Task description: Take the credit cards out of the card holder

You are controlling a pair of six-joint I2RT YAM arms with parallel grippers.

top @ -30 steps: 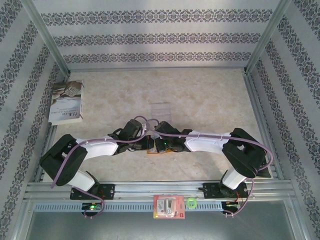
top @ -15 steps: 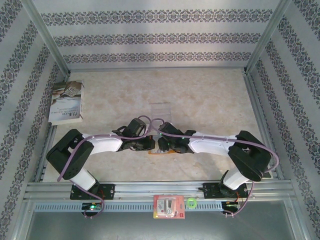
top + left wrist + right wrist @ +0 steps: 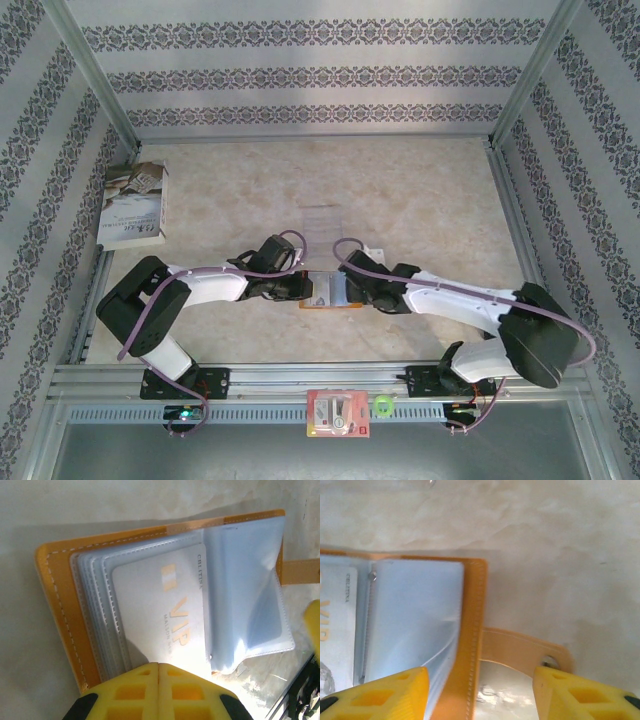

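Observation:
The card holder lies open on the table between my two grippers, orange cover down and pale blue-grey pockets up. A whitish credit card marked VIP sits in the top pocket; its edge also shows in the right wrist view. My left gripper is shut, its tips together over the card's near end, with nothing seen between them. My right gripper is open, its fingers standing either side of the holder's orange right edge and strap tab.
A book lies at the far left of the table. A clear plastic tray sits just beyond the holder. A red-and-white packet and a green ring rest on the front rail.
My right gripper has opened and pulled back to the right, uncovering the open card holder. The left gripper stayed shut and shifted slightly right.

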